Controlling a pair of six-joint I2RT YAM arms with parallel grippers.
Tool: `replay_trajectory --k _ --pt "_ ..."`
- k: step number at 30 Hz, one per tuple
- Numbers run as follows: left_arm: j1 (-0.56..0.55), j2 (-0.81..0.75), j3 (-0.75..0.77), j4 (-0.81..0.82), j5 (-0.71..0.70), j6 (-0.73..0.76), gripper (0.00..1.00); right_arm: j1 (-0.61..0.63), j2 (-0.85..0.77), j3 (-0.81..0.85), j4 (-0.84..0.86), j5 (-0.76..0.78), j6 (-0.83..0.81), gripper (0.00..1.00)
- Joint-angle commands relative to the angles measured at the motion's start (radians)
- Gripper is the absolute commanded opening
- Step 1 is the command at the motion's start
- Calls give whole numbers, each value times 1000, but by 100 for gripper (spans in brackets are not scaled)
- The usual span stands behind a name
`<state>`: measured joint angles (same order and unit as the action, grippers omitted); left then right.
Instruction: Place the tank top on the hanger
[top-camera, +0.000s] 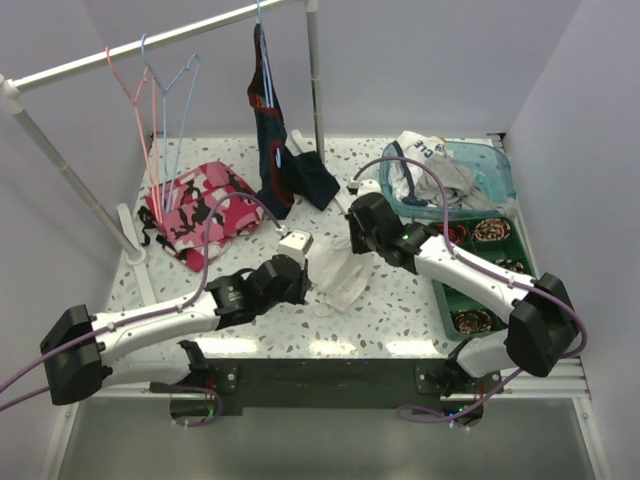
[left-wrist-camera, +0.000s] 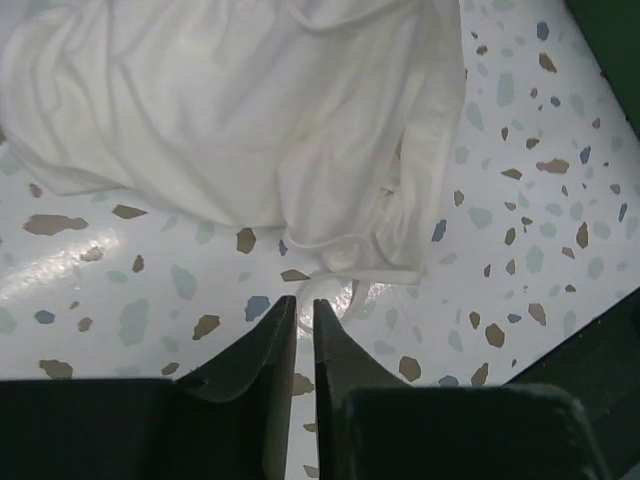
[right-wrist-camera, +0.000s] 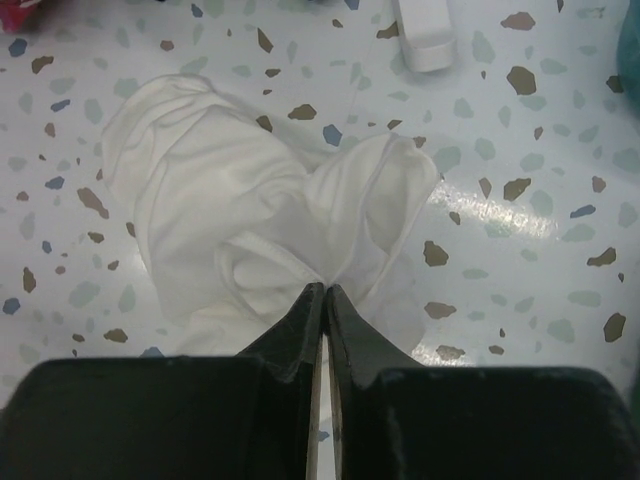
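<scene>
The white top (top-camera: 338, 275) lies crumpled on the speckled desk (top-camera: 400, 310) between the arms (thin fabric, bunched in folds). The light-blue hanger (top-camera: 182, 85) hangs from the rail (top-camera: 150, 42), well apart.

Pink camouflage garment (top-camera: 200, 212) lies left; navy garment (top-camera: 272, 140) hangs on rail.

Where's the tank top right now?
In the top view the tank top lies crumpled on the table centre, between the left gripper and right gripper.

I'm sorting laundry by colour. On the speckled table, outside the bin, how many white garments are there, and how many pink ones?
White thin-fabric tank top: 1
Pink camouflage fabric garment: 1
Total: 2
</scene>
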<state>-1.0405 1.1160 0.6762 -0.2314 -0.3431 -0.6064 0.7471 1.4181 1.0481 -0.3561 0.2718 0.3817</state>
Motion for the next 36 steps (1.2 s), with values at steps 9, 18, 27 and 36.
replay_trajectory --k 9,18,27,36 --pt "-55 252 -32 202 213 91 43 3 -27 -120 22 38 65 8" --pt "-58 341 29 87 59 96 43 5 -39 -134 16 50 63 11" --pt "-66 373 28 95 92 82 20 6 -34 -128 16 49 63 14" --pt "-70 354 25 52 0 31 0 5 -36 -128 20 41 57 23"
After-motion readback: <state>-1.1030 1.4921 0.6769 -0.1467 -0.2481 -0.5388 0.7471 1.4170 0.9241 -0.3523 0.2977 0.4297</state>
